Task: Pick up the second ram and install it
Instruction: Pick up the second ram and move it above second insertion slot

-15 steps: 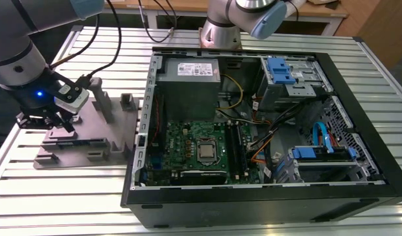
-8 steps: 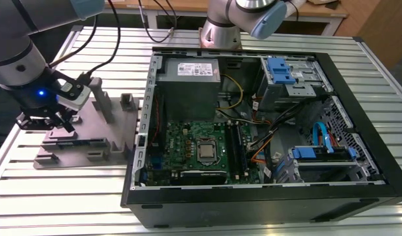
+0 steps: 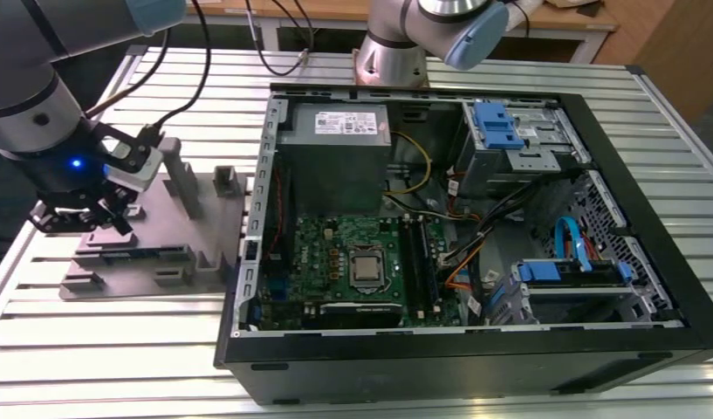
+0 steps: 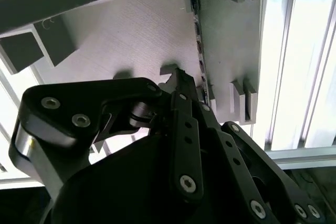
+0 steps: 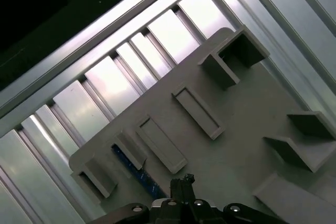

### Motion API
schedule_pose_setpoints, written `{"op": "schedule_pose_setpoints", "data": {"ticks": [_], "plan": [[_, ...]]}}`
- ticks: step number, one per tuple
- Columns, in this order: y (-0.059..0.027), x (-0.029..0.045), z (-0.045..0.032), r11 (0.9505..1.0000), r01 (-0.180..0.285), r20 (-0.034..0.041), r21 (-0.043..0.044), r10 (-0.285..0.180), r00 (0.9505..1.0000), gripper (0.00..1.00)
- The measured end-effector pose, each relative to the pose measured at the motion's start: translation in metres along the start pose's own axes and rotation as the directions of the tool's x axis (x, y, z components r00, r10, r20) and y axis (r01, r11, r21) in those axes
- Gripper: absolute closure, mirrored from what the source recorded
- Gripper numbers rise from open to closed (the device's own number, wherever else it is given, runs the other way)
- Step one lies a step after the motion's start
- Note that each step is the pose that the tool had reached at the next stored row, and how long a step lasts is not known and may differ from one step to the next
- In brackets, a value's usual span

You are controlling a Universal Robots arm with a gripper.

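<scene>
In the exterior view, an open black computer case (image 3: 449, 371) with a green motherboard (image 3: 332, 253) lay on the slatted aluminium table (image 3: 100, 349). A silver arm base (image 3: 394, 52) stood at the case's twelve o'clock. At its nine o'clock my dark arm (image 3: 30, 122) pointed the black gripper (image 3: 86, 223) down over a grey plastic fixture plate (image 3: 158, 262), with upright blocks (image 3: 181, 188) between gripper and case.

In the second wrist view the fingers (image 4: 182, 103) were closed tip to tip. They sat just beside the second ram (image 4: 199, 51), a thin dark stick standing on edge in the plate.

In the first wrist view the ram (image 5: 134, 169) sat between small grey blocks (image 5: 97, 177), one end running under the gripper (image 5: 182, 181).
</scene>
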State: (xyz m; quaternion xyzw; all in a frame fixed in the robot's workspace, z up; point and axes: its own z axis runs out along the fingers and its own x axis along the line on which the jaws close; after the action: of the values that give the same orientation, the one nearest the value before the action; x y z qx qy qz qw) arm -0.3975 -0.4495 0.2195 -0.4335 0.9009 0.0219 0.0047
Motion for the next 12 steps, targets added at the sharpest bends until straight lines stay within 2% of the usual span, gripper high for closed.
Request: {"op": "schedule_pose_setpoints", "data": {"ticks": [6, 12], "plan": [[0.0, 0.0, 0.0, 0.9987, 0.051, -0.0017, -0.0014, -0.051, 0.9987, 0.9], [0.0, 0.0, 0.0, 0.9954, 0.096, -0.0033, -0.0028, -0.096, 0.9954, 0.9]]}}
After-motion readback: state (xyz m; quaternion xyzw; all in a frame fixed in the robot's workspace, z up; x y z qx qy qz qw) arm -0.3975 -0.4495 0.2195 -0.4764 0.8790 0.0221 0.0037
